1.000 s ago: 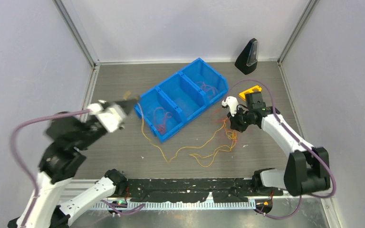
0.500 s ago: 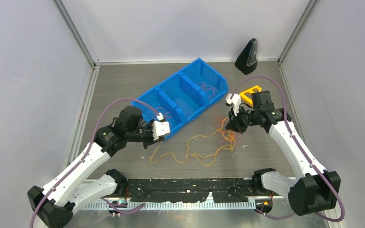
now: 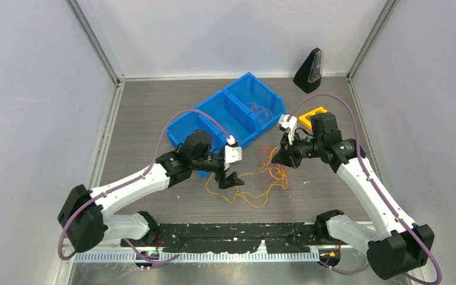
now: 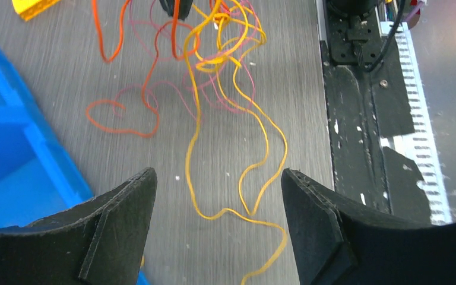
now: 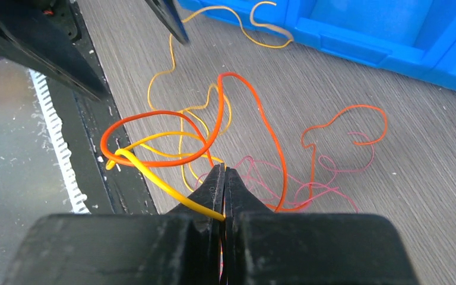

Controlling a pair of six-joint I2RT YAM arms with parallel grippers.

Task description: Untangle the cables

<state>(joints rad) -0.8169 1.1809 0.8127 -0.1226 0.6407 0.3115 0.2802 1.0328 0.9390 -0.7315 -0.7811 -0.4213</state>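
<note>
The cables (image 3: 275, 173) lie in a loose tangle on the table right of centre: a yellow one (image 4: 196, 130), an orange-red one (image 4: 148, 89) and a thin pink one (image 4: 237, 101). My right gripper (image 3: 276, 159) hangs over the tangle, its jaws shut (image 5: 224, 168) on the yellow cable (image 5: 154, 178). The orange-red cable (image 5: 255, 113) loops just ahead of the tips and the pink one (image 5: 332, 166) lies flat beyond. My left gripper (image 3: 231, 179) hovers well above the yellow cable's loose end, open (image 4: 218, 173), with nothing between its fingers.
A blue three-compartment bin (image 3: 255, 85) stands diagonally behind the tangle, with thin cables in two compartments; its corner (image 4: 29, 148) is close to my left fingers. A yellow block (image 3: 309, 113) and a black wedge (image 3: 310, 70) sit at the back right. A black strip (image 3: 231, 233) runs along the near edge.
My left arm swung in from the far left to the table's centre and its gripper opened, letting the yellow cable go. The yellow cable bunched toward the right. My right gripper stayed shut, shifting slightly left.
</note>
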